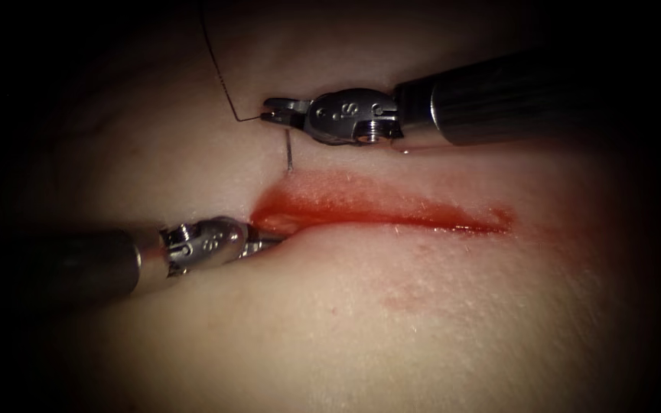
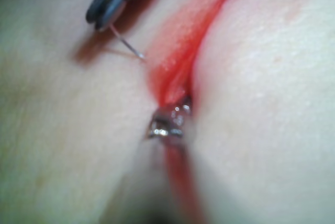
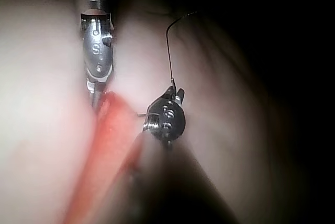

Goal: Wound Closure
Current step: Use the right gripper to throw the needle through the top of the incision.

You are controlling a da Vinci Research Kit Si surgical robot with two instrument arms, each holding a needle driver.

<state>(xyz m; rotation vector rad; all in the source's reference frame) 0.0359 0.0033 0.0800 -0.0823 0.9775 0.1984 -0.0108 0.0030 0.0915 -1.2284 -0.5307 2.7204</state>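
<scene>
Right tool [image 1: 275, 115]: shaft lies nearly level, wrist straight, tip just beyond the cut's upper edge; jaws slightly parted around the needle near its thread end.
Needle [image 1: 288, 153]: thin grey metal, hanging down from the right tool's tip, its point meeting the pale tissue just above the cut's end; whether it has entered, I cannot tell.
Thread [image 1: 219, 73]: fine dark strand, rising up and away from the right tool's tip.
Left tool [image 1: 262, 241]: shaft level, tip tucked into the cut's end beneath the right tool; jaw state I cannot tell.
Cut [image 1: 392, 214]: long slit, glossy with red fluid.
Tissue [image 1: 422, 321]: pale, smooth, softly domed.
</scene>
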